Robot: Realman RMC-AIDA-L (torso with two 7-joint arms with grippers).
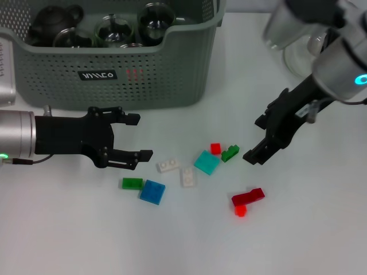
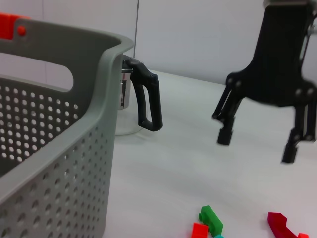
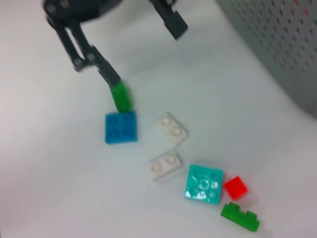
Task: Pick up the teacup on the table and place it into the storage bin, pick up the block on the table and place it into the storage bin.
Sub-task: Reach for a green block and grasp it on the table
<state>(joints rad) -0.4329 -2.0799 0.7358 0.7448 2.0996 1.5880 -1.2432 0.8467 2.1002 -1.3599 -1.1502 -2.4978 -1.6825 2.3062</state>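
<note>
Right of blocks: my right gripper [image 1: 256, 139] empty, fingers apart; left gripper [image 1: 136, 136] likewise. Risk: crowded green block [image 1: 230, 153], red block [image 1: 215, 148] — double grab.

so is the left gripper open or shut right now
Open. In the head view the left gripper has its black fingers spread apart with nothing between them, hovering above the white table before the grey-green perforated storage bin.

I'm looking at a plain white tabletop [image 1: 189, 240], matte and evenly lit, shadows lying soft on it. It fills the head view right out to the near edge and both side edges. From the left wrist view I get the room beyond the far edge: a pale grey wall [image 2: 208, 34] with two thin vertical seams [image 2: 137, 22] running down it.
</note>
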